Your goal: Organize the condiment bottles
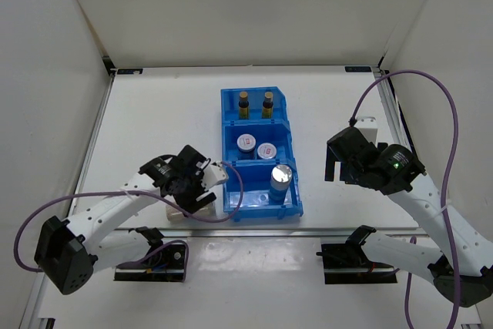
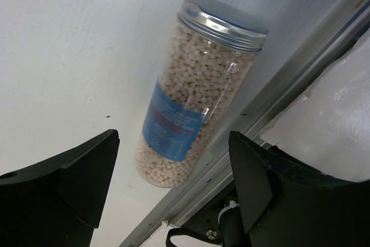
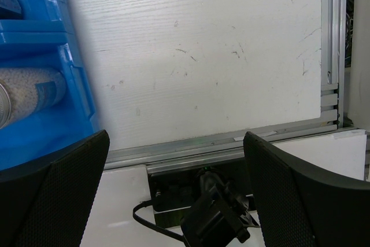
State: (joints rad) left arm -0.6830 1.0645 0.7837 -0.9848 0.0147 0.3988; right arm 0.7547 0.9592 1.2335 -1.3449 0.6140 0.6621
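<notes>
The blue bin point(image 1: 229, 125) holds two dark amber-capped bottles point(image 1: 255, 104) in its far compartment. Two white-capped bottles point(image 1: 256, 146) stand in the middle one, and one silver-lidded shaker point(image 1: 281, 179) stands in the near one. The second shaker point(image 2: 196, 91) lies on its side on the table left of the bin, mostly hidden under the arm in the top view point(image 1: 177, 213). My left gripper point(image 1: 202, 188) is open, and its fingers point(image 2: 87, 172) straddle the shaker's base end without touching it. My right gripper point(image 1: 333, 161) is open and empty, right of the bin.
The metal rail point(image 2: 272, 102) along the table's front edge runs close beside the lying shaker. The bin's wall point(image 3: 58, 56) and its standing shaker point(image 3: 29, 93) show at the left of the right wrist view. White walls enclose the table.
</notes>
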